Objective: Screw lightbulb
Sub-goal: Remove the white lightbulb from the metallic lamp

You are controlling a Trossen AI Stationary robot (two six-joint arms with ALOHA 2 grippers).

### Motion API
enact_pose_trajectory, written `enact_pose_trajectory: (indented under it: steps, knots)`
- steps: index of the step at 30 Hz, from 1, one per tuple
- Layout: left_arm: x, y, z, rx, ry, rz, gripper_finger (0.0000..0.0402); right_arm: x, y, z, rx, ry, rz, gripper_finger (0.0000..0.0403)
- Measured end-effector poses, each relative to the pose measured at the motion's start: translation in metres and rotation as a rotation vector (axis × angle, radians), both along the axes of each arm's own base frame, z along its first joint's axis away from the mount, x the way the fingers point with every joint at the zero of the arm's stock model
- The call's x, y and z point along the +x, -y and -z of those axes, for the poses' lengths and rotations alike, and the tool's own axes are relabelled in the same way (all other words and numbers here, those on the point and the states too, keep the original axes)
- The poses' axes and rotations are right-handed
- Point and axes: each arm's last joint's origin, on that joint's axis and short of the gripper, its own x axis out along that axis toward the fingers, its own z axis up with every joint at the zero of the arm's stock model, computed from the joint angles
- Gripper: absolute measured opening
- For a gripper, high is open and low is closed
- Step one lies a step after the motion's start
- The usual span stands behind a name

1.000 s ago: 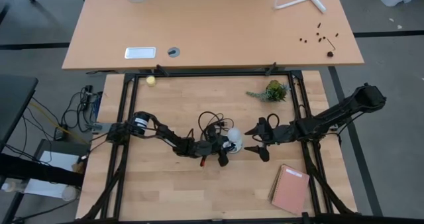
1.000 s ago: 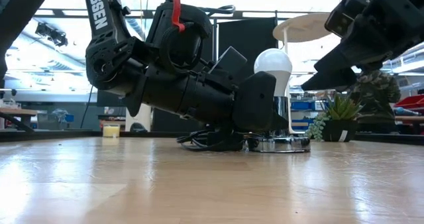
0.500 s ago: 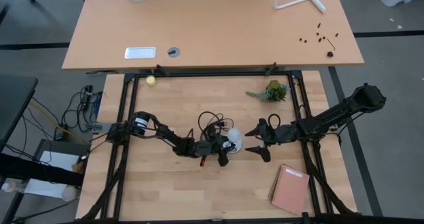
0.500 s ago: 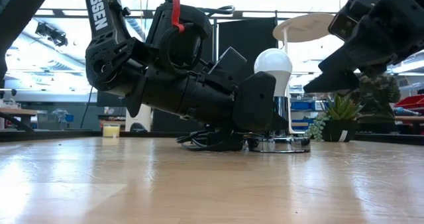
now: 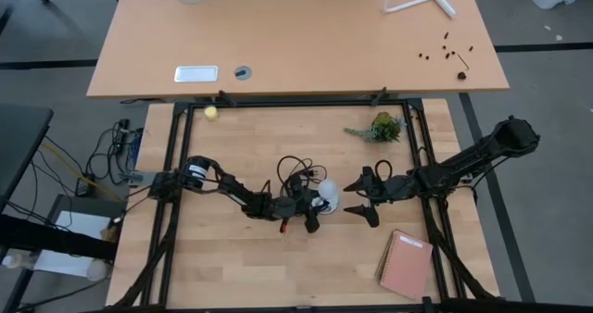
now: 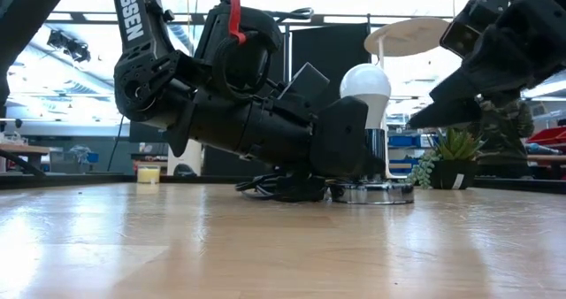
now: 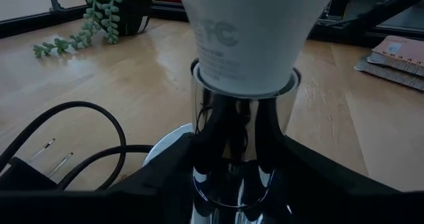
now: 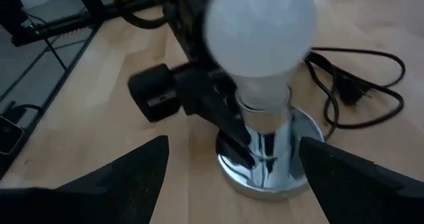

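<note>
The white lightbulb (image 5: 329,194) stands upright with its base in the chrome socket (image 6: 376,153), whose round disc base (image 6: 371,193) rests on the table. The bulb also shows in the left wrist view (image 7: 252,32) and the right wrist view (image 8: 262,32). My left gripper (image 5: 313,207) lies low at the socket from the table's left and is shut on it. My right gripper (image 5: 355,200) is open just right of the bulb and a little above the table, its fingers (image 8: 132,171) apart and pointing toward the bulb without touching it. My left gripper pinches the chrome socket's upright stem (image 7: 242,151) between its two fingers (image 7: 159,184), just below the bulb's neck. The fingers come in nearly level from the table's left, across the stem. The socket stands upright, its disc on the table.
A black cord (image 5: 295,172) coils behind the socket. A small potted plant (image 5: 383,126) stands at the far right, a pink notebook (image 5: 406,264) lies at the near right, and a yellowish candle (image 5: 211,112) sits at the far left. Black frame rails border the table.
My right gripper has sunk a little beside the bulb and stays open. The bulb, the socket and my left gripper have kept still.
</note>
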Motion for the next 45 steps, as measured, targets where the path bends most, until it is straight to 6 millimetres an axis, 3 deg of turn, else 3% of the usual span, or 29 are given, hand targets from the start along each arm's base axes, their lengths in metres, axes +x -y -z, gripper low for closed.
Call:
enact_pose_trajectory:
  steps: [11,25,36,45]
  knots:
    - [0.0,0.0,0.001,0.006,-0.006,0.003,0.0286,-0.004,-0.005,0.002,0.02,0.016,-0.005,0.0347]
    - [-0.006,0.004,-0.008,0.042,-0.122,0.003,0.0284,-0.002,-0.009,-0.002,0.072,0.025,-0.003,0.0347]
    - [-0.014,0.006,-0.025,-0.005,-0.239,0.007,0.0284,-0.008,-0.014,0.006,-0.028,-0.057,-0.043,0.0347]
    - [-0.015,0.007,-0.028,-0.017,-0.248,0.01,0.0284,-0.008,-0.014,0.007,-0.08,-0.072,-0.064,0.0347]
